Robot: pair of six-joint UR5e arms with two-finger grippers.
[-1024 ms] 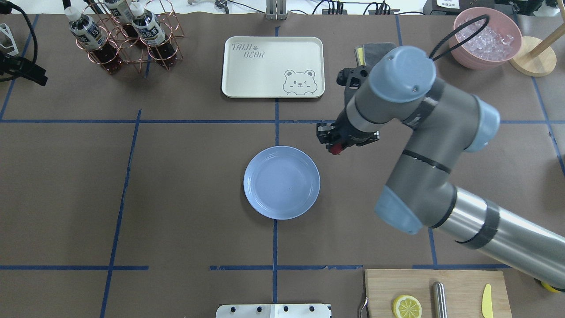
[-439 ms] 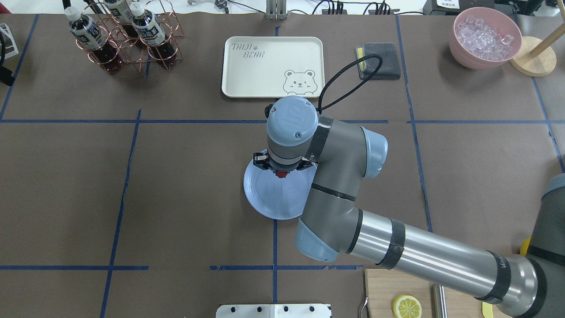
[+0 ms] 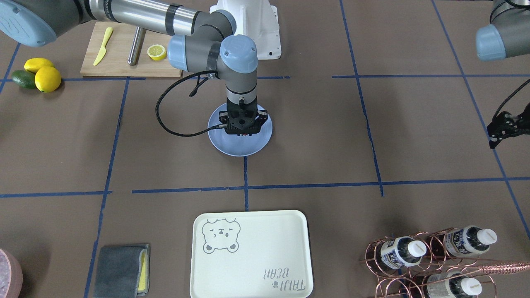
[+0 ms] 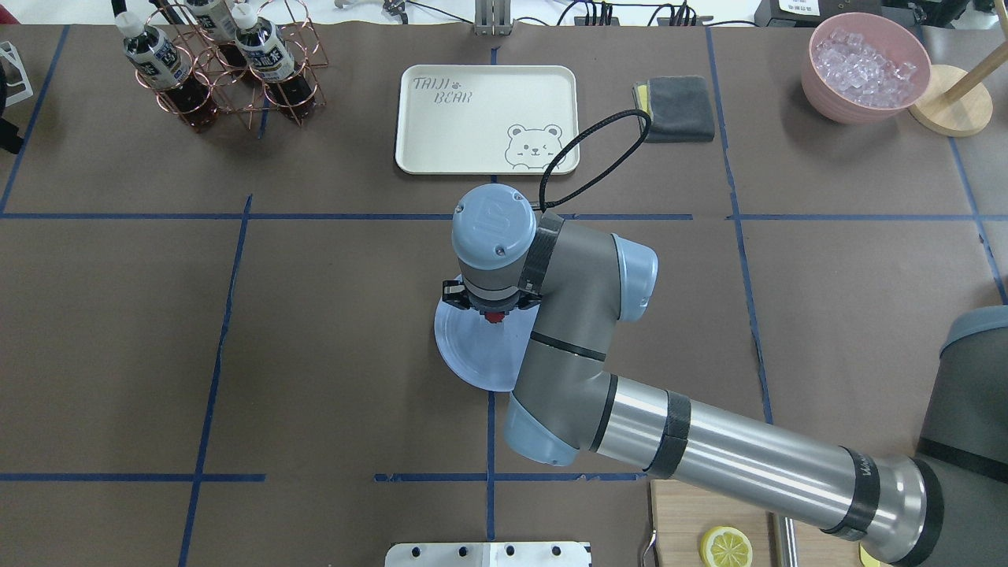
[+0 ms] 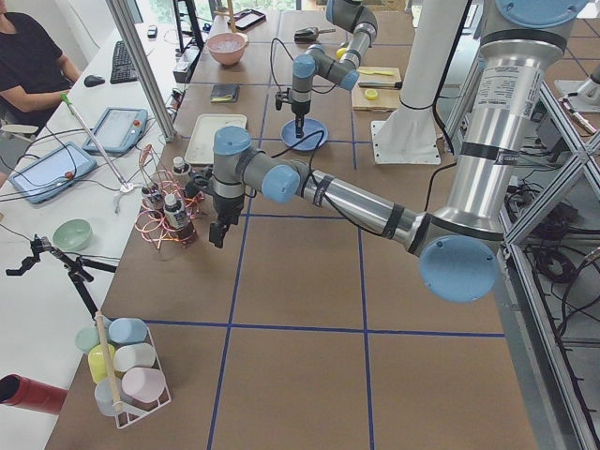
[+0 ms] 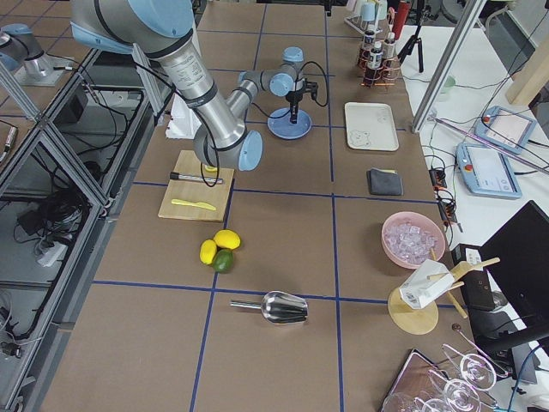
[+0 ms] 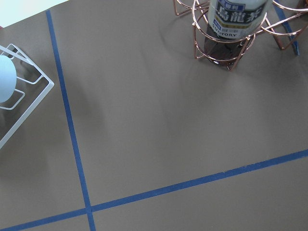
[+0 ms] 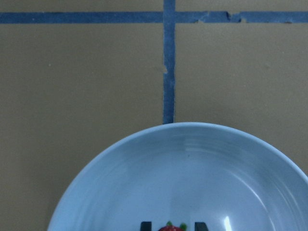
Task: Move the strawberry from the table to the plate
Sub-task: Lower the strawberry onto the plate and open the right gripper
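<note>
The light-blue plate (image 4: 472,358) lies at the middle of the brown-paper table (image 4: 315,315). My right gripper (image 4: 494,313) hangs straight down over the plate's far half, shut on the small red strawberry (image 4: 494,317). In the right wrist view the strawberry (image 8: 172,228) peeks in at the bottom edge between the two dark fingertips (image 8: 145,226), just above the plate (image 8: 183,178). The front-facing view shows the same gripper (image 3: 245,134) low over the plate (image 3: 232,150). My left gripper (image 3: 497,134) hovers far off at the table's left end; I cannot tell how its jaws stand.
A cream bear-print tray (image 4: 488,118) lies beyond the plate, with a grey cloth (image 4: 677,106) and a pink bowl of ice (image 4: 866,67) to its right. A copper bottle rack (image 4: 228,63) stands at the back left. A cutting board with a lemon half (image 4: 724,546) is near the front right.
My right arm swung left with the strawberry, from right of the plate to over it, and has since shifted slightly further over the plate. The left arm drew back towards the left edge.
</note>
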